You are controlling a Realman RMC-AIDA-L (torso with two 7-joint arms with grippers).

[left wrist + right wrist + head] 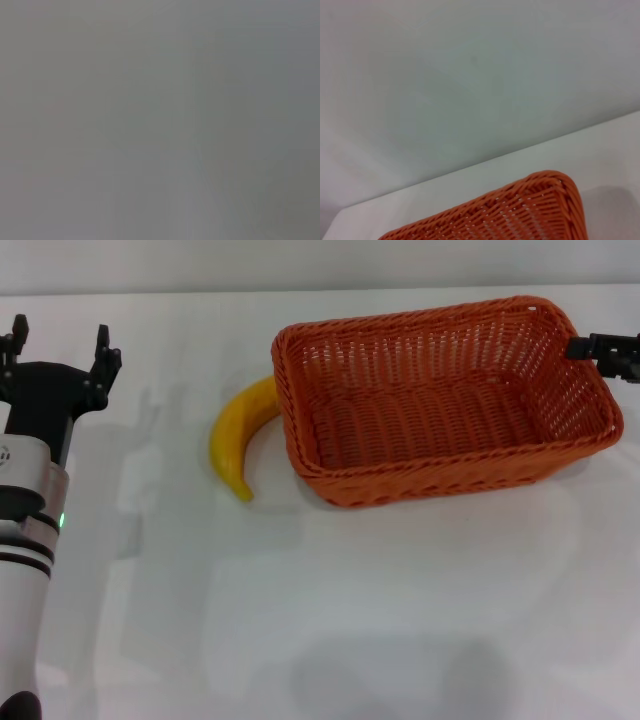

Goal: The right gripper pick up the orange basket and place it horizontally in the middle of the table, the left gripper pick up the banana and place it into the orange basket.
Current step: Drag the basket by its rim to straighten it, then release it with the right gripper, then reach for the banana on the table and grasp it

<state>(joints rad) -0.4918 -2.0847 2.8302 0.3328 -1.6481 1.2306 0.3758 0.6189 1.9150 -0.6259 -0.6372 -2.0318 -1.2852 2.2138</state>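
Note:
The orange basket (440,400) lies lengthwise on the white table (330,620), right of centre and turned a little. Its corner (530,210) also fills the low edge of the right wrist view. The yellow banana (240,435) lies on the table against the basket's left end, with its upper tip tucked by the rim. My right gripper (582,346) comes in from the right edge, and its black tip meets the basket's far right rim. My left gripper (58,345) is at the far left, well left of the banana, open and holding nothing. The left wrist view shows only plain grey.
White tabletop stretches in front of the basket and the banana. The table's back edge (200,290) runs close behind the basket, with a pale wall (470,75) beyond it. My left arm's silver-white wrist (25,510) stands along the left edge.

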